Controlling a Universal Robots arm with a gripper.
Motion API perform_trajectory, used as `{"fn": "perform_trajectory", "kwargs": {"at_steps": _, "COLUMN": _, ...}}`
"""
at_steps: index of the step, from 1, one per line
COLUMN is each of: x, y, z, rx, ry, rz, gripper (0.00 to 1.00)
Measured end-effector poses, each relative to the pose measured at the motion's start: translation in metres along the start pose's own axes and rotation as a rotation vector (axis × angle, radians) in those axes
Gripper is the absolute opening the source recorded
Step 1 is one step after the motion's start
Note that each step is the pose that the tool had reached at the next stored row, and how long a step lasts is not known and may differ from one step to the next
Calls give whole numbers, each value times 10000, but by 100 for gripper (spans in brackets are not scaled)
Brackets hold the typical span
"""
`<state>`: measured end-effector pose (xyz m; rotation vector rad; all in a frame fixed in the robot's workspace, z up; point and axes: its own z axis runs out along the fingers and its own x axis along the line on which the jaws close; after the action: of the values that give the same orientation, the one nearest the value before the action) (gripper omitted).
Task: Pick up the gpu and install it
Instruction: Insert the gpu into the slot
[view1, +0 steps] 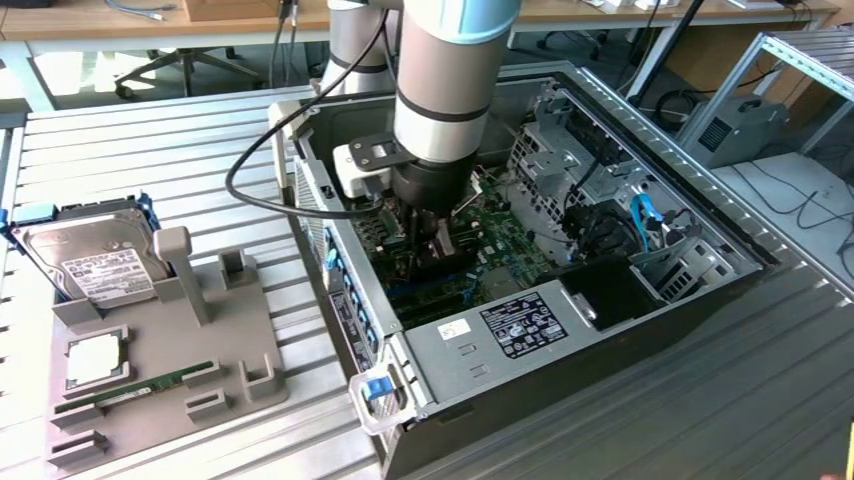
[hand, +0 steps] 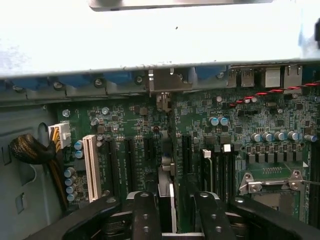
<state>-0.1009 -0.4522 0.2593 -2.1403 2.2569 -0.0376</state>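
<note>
A grey robot arm with a black gripper reaches down into an open black desktop computer case lying on its side on a ribbed metal surface. In the wrist view, the two black fingers stand on either side of a long thin dark expansion card, the gpu, seen edge-on and standing upright in a slot of the green motherboard. The fingers sit close beside the card; whether they still touch it cannot be told. At the exterior view's left, a grey parts tray carries a silver hard drive with a white label, a slim green memory stick and a square processor chip.
</note>
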Motion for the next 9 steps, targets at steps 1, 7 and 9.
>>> {"fn": "perform_trajectory", "kwargs": {"at_steps": 1, "x": -2, "y": -1, "z": -25, "rx": 1, "ry": -2, "rz": 0, "gripper": 34}}
{"fn": "perform_trajectory", "kwargs": {"at_steps": 7, "x": -22, "y": -9, "z": -274, "rx": 2, "ry": -1, "rz": 1, "gripper": 34}}
{"fn": "perform_trajectory", "kwargs": {"at_steps": 9, "x": -40, "y": -14, "z": -277, "rx": 2, "ry": 6, "rz": 1, "gripper": 33}}
